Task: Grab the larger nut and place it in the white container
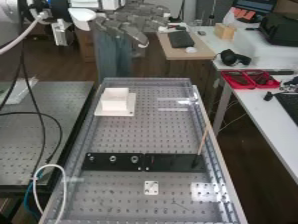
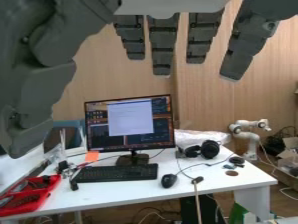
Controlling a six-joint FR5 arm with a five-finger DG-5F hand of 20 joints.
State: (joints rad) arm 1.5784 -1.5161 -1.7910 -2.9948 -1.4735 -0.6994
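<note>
I see the larger nut (image 1: 113, 158) standing on the black bar (image 1: 124, 165). My released hand (image 1: 128, 26) hangs high beyond that bar.

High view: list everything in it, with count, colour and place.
larger nut: 1, metallic, on the bar, between smaller nut and bearing
smaller nut: 1, metallic, bar's left end
bearing: 1, metallic, right of larger nut
bar: 1, black, across the bench
white container: 1, white, bench's far end
stick: 1, tan, leaning upright, bar's right end
square piece: 1, white, below the bar
bench: 1, grey, centre
cables: several, black, white, blue, left
red trays: apparently 2, right-hand desk
headphones: 1, black, same desk
wooden block: 1, tan, same desk
case: 1, black, upper right
arm: 1, white, upper left
hand: 1, dark grey, top
</note>
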